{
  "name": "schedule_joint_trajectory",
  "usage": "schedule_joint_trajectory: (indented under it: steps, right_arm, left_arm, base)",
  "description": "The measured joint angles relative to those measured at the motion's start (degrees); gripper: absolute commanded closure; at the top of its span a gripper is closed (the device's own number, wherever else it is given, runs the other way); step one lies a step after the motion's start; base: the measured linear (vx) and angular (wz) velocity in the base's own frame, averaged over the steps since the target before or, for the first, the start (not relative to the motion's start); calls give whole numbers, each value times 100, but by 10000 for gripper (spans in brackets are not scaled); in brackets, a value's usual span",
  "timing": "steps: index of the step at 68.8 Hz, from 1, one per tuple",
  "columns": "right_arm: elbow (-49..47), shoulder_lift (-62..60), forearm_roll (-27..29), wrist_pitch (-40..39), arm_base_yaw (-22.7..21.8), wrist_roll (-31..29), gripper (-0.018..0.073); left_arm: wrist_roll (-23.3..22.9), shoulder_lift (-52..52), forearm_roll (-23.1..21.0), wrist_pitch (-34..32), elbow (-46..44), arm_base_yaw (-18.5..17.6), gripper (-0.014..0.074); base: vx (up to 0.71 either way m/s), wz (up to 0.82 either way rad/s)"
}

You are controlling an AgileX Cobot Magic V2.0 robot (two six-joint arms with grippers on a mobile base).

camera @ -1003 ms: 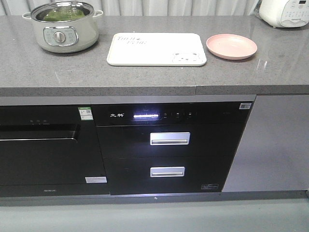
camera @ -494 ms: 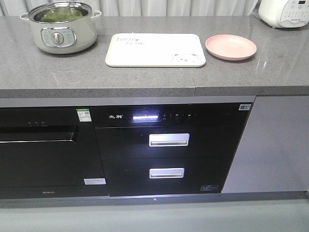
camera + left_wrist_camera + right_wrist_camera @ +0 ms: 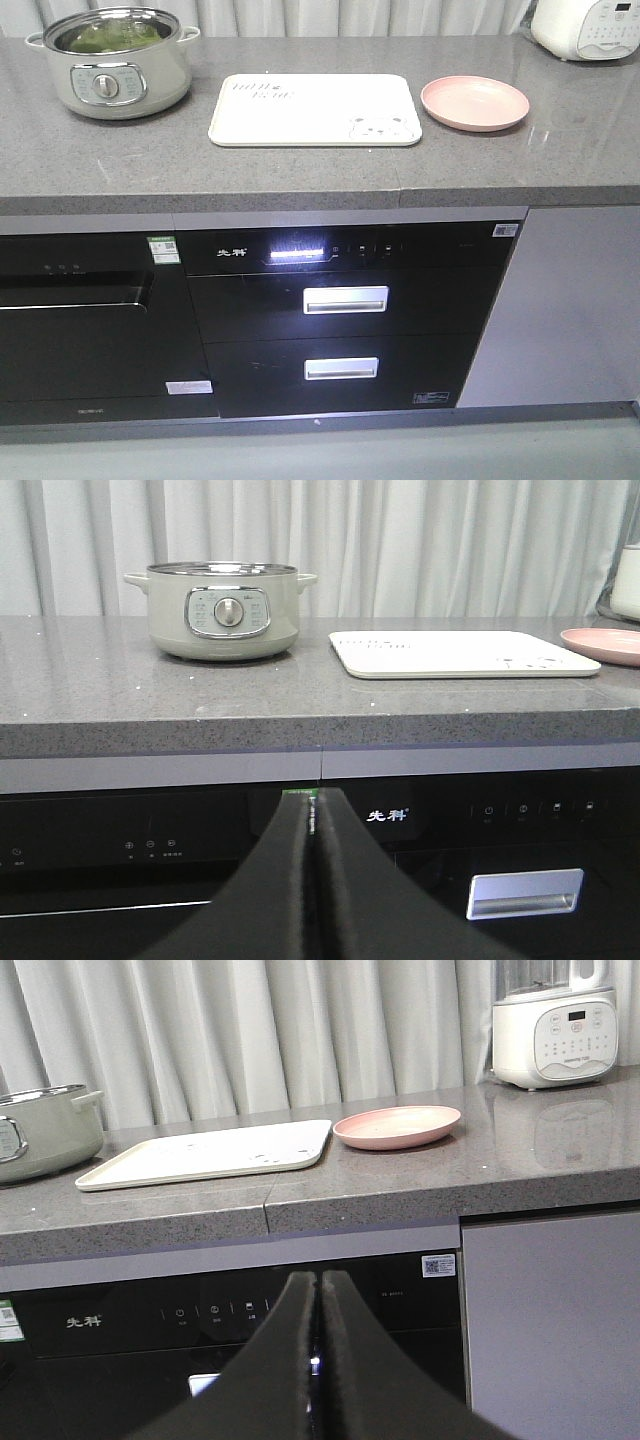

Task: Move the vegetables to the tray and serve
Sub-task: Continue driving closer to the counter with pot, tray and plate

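Note:
The vegetables (image 3: pixel 105 35) show as green leaves inside a pale green electric pot (image 3: pixel 112 75) at the counter's back left. To its right lies the cream tray (image 3: pixel 315 110) with a bear drawing, nothing on it. Neither gripper appears in the front view. In the left wrist view my left gripper (image 3: pixel 315 800) is shut and holds nothing, low in front of the black appliance, below the pot (image 3: pixel 222 610) and tray (image 3: pixel 460 652); the pot wall hides the vegetables. My right gripper (image 3: pixel 320 1278) is also shut on nothing, below the counter edge, with the tray (image 3: pixel 210 1152) above.
A round pink plate (image 3: pixel 474 102) sits right of the tray. A white appliance (image 3: pixel 590 25) stands at the back right corner. Under the grey counter (image 3: pixel 300 170) are black built-in appliances with two drawer handles (image 3: pixel 345 300).
The whole counter scene has slid left and looks slightly larger in the front view, so the camera has moved. Pot, tray and plate keep their places on the counter.

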Motion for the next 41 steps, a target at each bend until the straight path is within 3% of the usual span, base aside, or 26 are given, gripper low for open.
schedule_joint_trajectory:
  steps: [41]
  right_arm:
    - [0, 0, 0, 0, 0, 0, 561]
  left_arm:
    - [0, 0, 0, 0, 0, 0, 602]
  base:
    - [10, -1]
